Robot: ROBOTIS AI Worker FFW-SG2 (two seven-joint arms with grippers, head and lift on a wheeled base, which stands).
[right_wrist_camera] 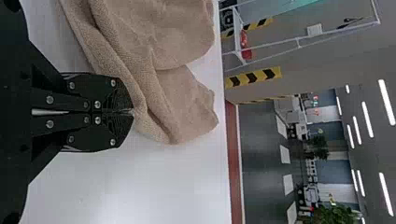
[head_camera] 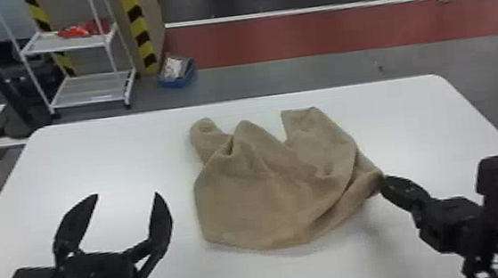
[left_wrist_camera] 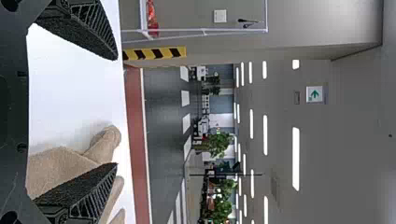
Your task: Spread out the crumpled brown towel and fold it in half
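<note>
The brown towel (head_camera: 267, 188) lies rumpled on the middle of the table, with folds and two raised lobes toward the far edge. At its right corner my right gripper (head_camera: 384, 183) is shut on the cloth; in the right wrist view the closed right gripper (right_wrist_camera: 132, 112) pinches the towel's edge (right_wrist_camera: 154, 93). Left of the towel, apart from it, my left gripper (head_camera: 126, 195) is wide open with nothing between its fingers. The left wrist view has the open left gripper (left_wrist_camera: 116, 112) with part of the towel (left_wrist_camera: 60, 165) beyond one finger.
The white table (head_camera: 106, 152) has bare surface on both sides of the towel and in front of it. Past its far edge stand a white shelf rack (head_camera: 92, 89) and a blue box (head_camera: 176, 73) on the floor.
</note>
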